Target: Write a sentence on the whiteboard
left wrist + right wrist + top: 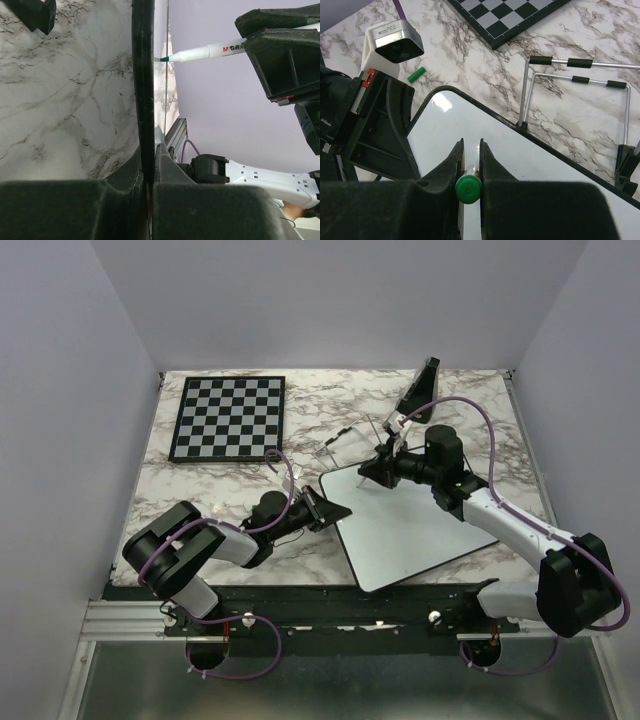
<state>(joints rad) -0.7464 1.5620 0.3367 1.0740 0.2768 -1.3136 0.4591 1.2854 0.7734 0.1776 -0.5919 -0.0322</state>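
Observation:
The whiteboard is held up off the marble table, right of centre. Its surface shows no writing, so the sentence is not in view. My left gripper is shut on the board's left black rim, seen edge-on in the left wrist view. My right gripper is shut on a white marker with a green end. The marker's teal tip touches the board near its far left corner. In the right wrist view the board lies under the jaws.
A chessboard lies at the back left. A wire stand lies just behind the board. A black wedge-shaped object sits at the back. A green marker cap lies on the marble by the left wrist.

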